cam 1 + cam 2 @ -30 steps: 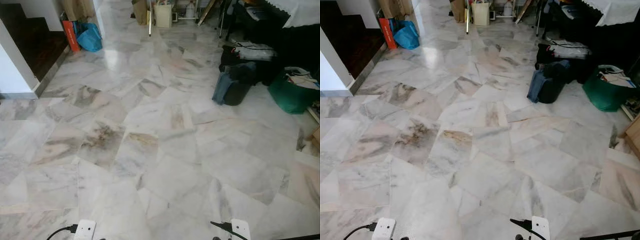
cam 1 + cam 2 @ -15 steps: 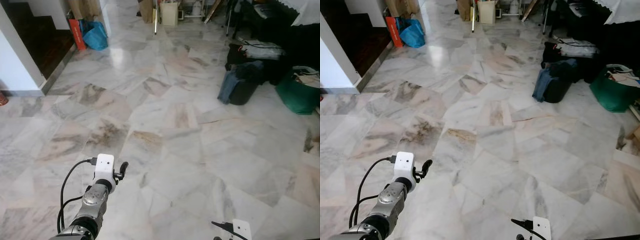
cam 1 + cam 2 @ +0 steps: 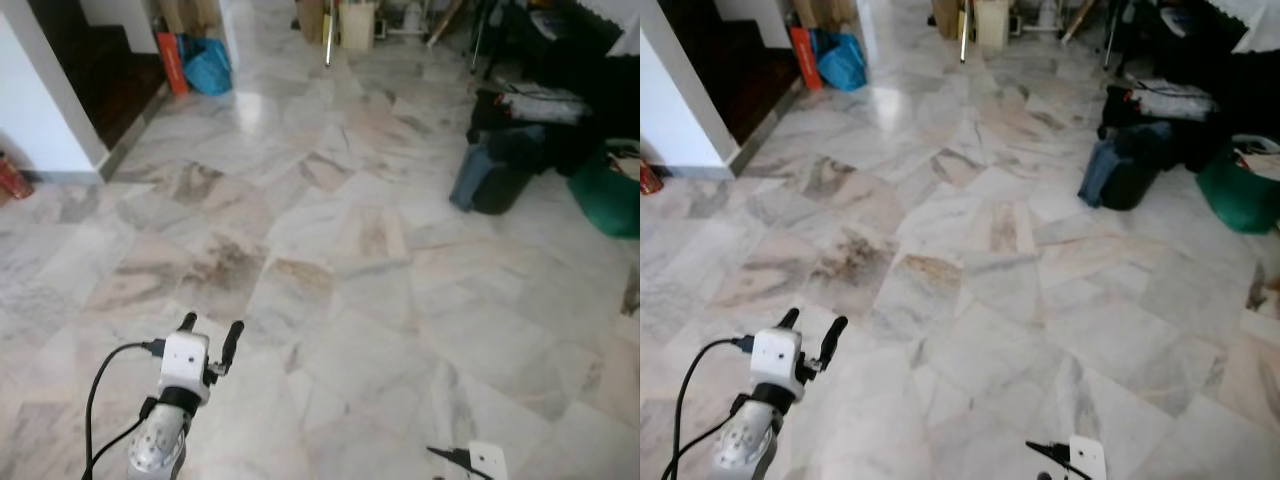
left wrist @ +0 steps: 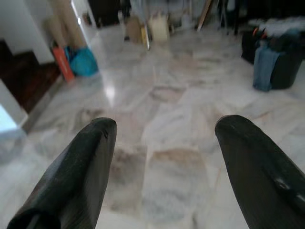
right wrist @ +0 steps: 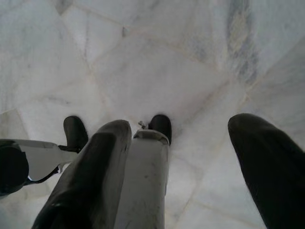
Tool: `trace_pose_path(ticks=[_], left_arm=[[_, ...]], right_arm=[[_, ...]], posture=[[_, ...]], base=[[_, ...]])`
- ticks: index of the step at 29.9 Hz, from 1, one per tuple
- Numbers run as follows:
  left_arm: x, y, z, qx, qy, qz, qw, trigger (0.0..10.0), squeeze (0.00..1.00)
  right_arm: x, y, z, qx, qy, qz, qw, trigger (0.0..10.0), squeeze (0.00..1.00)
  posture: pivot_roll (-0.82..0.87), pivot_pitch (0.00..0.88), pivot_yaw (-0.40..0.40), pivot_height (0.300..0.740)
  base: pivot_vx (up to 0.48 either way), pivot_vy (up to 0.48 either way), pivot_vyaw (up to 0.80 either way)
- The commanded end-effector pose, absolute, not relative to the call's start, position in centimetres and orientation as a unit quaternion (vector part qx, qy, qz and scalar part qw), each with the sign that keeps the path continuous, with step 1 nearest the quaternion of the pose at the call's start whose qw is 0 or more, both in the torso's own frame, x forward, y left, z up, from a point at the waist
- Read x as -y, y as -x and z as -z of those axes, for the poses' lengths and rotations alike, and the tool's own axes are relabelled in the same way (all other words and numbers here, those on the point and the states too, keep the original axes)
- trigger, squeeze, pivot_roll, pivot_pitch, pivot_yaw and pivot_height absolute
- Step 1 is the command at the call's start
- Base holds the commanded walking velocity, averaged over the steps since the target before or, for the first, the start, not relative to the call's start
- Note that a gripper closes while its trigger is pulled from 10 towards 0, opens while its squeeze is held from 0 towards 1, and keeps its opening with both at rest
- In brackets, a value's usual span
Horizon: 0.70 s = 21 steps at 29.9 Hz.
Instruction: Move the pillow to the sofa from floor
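Across the room spreads a pale marble floor [image 3: 340, 260] of irregular grey- and brown-veined slabs, glossy enough to catch a bright glare far off near the left wall. On the left a white wall corner [image 3: 45, 110] stands beside a dark recess with what may be wooden steps, though the shade there makes that hard to tell. A small red object [image 3: 12, 178] sits at the foot of that wall. Farther back, an orange flat box [image 3: 172, 62] leans just beside a blue plastic bag [image 3: 208, 68], and beyond them tan cartons and a cream bag [image 3: 355, 22] cluster at the far end. To the right lies a dark bag with blue cloth draped over it [image 3: 495, 172], near a green bag [image 3: 610, 200] and dark furniture at the edge.

The left hand [image 3: 208, 332] is raised low in front over the bare floor, its two black fingers [image 4: 83, 167] spread apart with nothing between them. The right hand [image 5: 178, 167] hangs down by the robot's side, pointing at the floor, its fingers likewise spread and empty.

I cannot make out the pillow or the sofa anywhere on this stretch of floor.
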State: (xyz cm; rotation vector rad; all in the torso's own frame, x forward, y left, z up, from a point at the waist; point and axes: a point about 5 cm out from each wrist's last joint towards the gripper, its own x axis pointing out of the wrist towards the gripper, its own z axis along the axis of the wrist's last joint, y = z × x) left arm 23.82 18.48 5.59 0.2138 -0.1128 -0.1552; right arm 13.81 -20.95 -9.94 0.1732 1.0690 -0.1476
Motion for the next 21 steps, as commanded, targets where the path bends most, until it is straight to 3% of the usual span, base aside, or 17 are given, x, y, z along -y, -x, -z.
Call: trace_pose_path(ticks=[1,11,21], left_arm=[[-18.5,-23.5,-6.5,0.063,-0.11,0.084,0.988,10.0,0.0],[-19.1,-22.6,-6.0,0.02,-0.115,0.088,0.989,10.0,0.0],[-19.6,-24.4,0.3,-0.176,-0.105,0.078,0.976,10.0,0.0]], right_arm=[[21.0,-13.5,10.0,-0.51,-0.083,0.072,0.853,10.0,0.0],[21.0,-13.6,10.0,-0.512,-0.079,0.071,0.853,10.0,0.0],[20.9,-13.9,9.9,-0.507,-0.083,0.073,0.855,10.0,0.0]], posture=[[0.09,0.002,-0.001,0.74],[0.09,0.0,-0.004,0.74],[0.09,0.009,-0.003,0.74]], base=[[0.0,0.0,0.0],[0.0,0.0,0.0],[0.0,0.0,0.0]])
